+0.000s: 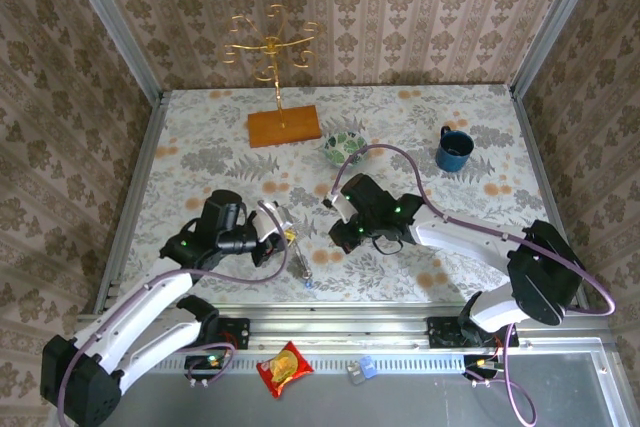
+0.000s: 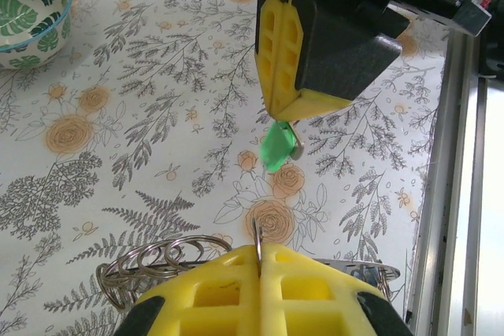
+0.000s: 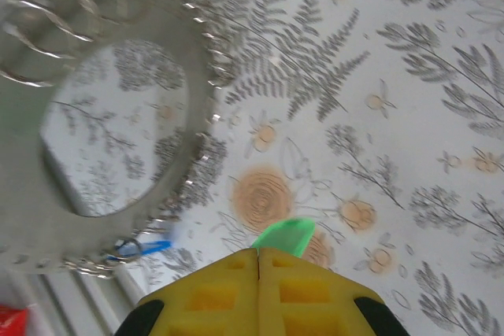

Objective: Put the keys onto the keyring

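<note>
Between the shut pads of the right gripper (image 3: 258,254), pinched the green key (image 3: 285,235), its plastic head poking past the tips, likely to leave the hole end free for threading. Just to its left, clamped the keyring (image 3: 203,127) by its thin edge in the left gripper (image 2: 259,248), likewise shut, raised above the table (image 1: 200,137) to offer its small loops. Found the blue key (image 3: 153,247) dangling at the ring's near edge, seemingly threaded already. Saw green key and ring apart, not yet joined.
</note>
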